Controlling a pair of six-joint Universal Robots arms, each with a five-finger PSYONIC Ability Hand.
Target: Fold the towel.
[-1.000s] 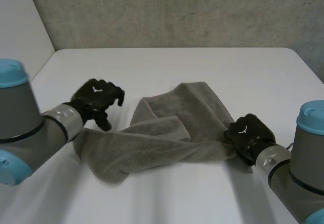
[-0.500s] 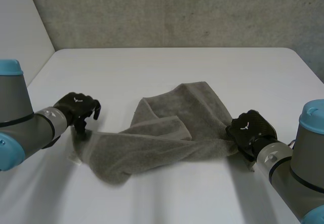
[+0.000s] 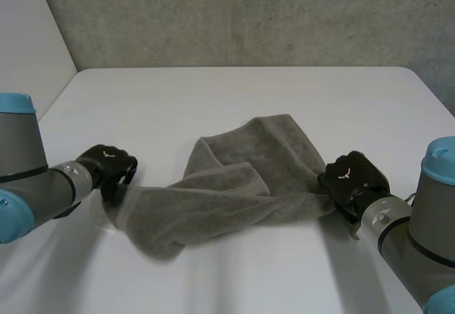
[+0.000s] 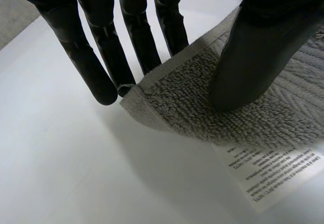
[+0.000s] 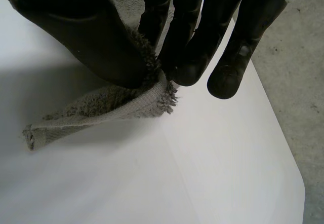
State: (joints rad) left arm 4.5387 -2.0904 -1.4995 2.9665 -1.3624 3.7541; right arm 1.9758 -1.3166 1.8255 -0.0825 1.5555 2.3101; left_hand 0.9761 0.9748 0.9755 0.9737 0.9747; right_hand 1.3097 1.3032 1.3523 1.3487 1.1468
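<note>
Left robot hand (image 3: 106,168) pinches the towel's (image 3: 234,193) near-left corner by its label (image 4: 268,176). Towel lies rumpled mid-counter (image 3: 234,101). Right robot hand (image 3: 353,179) is clamped on the right corner; the cloth looks soft, light and floppy, so corners seem the best grip.

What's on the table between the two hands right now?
Only the towel: in the head view it runs, rumpled, from the left hand to the right hand, each pinching a corner.
</note>
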